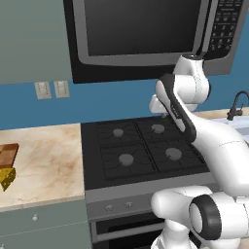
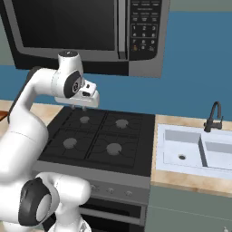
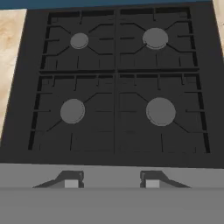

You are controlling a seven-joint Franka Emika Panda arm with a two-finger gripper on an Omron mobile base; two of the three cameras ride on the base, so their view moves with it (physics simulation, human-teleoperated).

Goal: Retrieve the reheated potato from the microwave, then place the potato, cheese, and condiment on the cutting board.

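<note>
Kitchen: we see a blue back wall, a black four-burner stove (image 1: 141, 148) and marble counter (image 1: 44, 160) to its left.
Microwave: the microwave (image 1: 146, 34) hangs above the stove with its dark glass door closed; the right base view shows its button panel (image 2: 144, 27) more plainly.
Potato: we cannot see it anywhere; we cannot tell whether it sits behind the dark door.
Cutting board: a corner of the cutting board (image 1: 8, 154) shows at the left edge of the left base view, lying on the counter.
Cheese: the cheese (image 1: 7, 178) lies on the counter just in front of the board's corner, at the same picture edge; we cannot tell whether it touches the board.
Sink side: the right base view gives us the white sink (image 2: 195, 149) and its dark faucet (image 2: 214, 117), right of the stove; the left base view catches the faucet at its right edge.
Gripper: the gripper (image 2: 79, 108) hangs over the back of the stove, below the microwave, pointing down; its fingertips (image 3: 72, 180) in the hand view rise over the stove's front edge with nothing between them. We take the jaws as open, empty.
Hand view: we look straight down on all four burners, with a strip of counter at upper left.
</note>
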